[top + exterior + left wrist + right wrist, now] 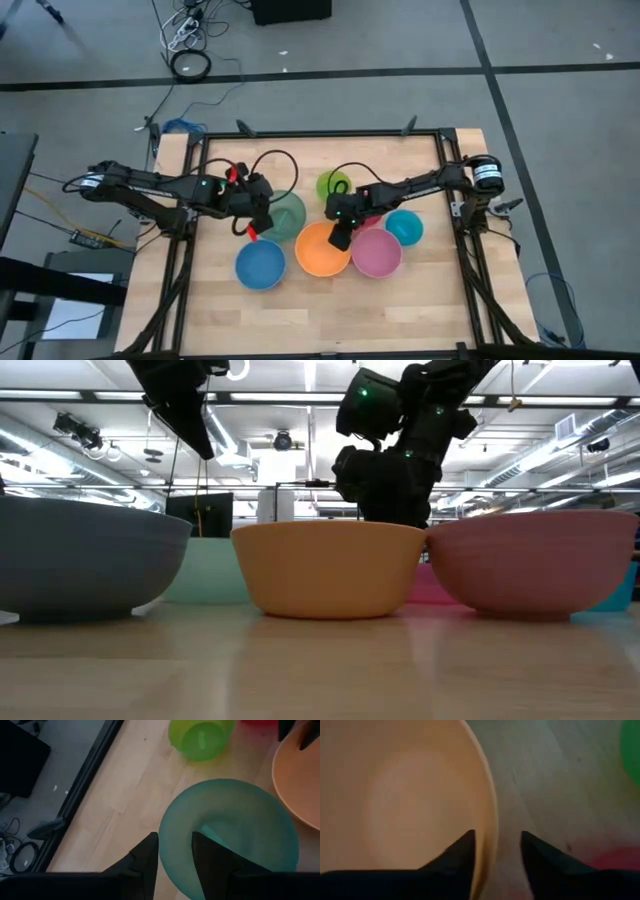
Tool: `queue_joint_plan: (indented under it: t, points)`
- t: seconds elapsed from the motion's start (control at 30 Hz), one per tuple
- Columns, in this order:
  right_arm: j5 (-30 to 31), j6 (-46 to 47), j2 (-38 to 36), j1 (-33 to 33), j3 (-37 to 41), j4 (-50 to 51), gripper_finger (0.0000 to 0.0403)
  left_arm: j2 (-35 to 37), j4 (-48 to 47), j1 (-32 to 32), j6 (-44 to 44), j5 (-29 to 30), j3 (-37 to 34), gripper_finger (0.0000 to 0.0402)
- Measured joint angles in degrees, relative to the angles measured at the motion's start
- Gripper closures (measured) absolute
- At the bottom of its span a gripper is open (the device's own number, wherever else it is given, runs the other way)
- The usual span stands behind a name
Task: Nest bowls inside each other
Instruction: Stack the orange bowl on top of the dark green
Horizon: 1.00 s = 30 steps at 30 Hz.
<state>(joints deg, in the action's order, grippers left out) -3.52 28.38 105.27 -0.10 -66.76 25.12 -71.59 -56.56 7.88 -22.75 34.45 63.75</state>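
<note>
The orange bowl (318,254) sits on its base mid-table, between the blue bowl (260,264) and the pink bowl (377,253). My right gripper (495,847) is open and straddles the orange bowl's far right rim, one finger inside and one outside. The dark green bowl (288,216) stands behind on the table. My left gripper (175,857) is open and hovers above that bowl's left rim, well clear of it in the low view (190,415). The lime bowl (333,184), the teal bowl (405,227) and a partly hidden red bowl (371,222) stand farther back. My right gripper comes slanting down from the far right, its fingers set across the orange bowl's rim (492,840). A gap shows between the rim and the outer finger (535,852). Whether the inner finger (462,852) touches the wall I cannot tell. The bowl rests on the table.
A black frame (300,133) runs around the wooden table. The bowls stand close together in its middle. Bare wood lies along the near edge (320,320) and at the far right (420,165).
</note>
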Motion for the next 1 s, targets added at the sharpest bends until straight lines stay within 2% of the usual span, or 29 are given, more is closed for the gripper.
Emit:
queue_joint_plan:
  t: [0.1,0.17,0.37,0.5,0.6,0.8,1.0]
  points:
    - [-1.67,-0.14,0.0,-0.53,0.0,-0.43,0.0358,0.02,-0.01,0.0,-0.01,1.67,0.0,0.0275]
    - [-2.68,-1.3,0.0,-0.87,0.0,-0.66,0.039,0.02,-0.01,0.0,-0.01,2.25,0.0,0.0275]
    - [-8.87,-1.92,-1.32,-2.84,0.0,-0.8,0.04,0.02,0.1,0.0,-0.06,3.94,0.0,0.0275]
    - [-10.0,-2.27,-4.01,-3.96,-0.99,0.07,0.0401,0.02,0.34,0.0,-0.1,6.04,0.0,0.0275]
    - [-9.13,-3.13,-5.34,-4.52,-3.69,0.83,0.0401,0.02,1.72,0.0,-0.08,8.6,0.0,0.0275]
    - [-4.24,-8.14,-3.54,-7.05,-12.29,0.57,0.0402,0.03,8.11,0.0,0.08,18.96,2.74,0.0275]
    - [-1.99,-10.85,1.97,-10.48,-20.44,-1.01,0.0402,0.15,8.35,0.0,3.18,19.97,11.1,0.0275]
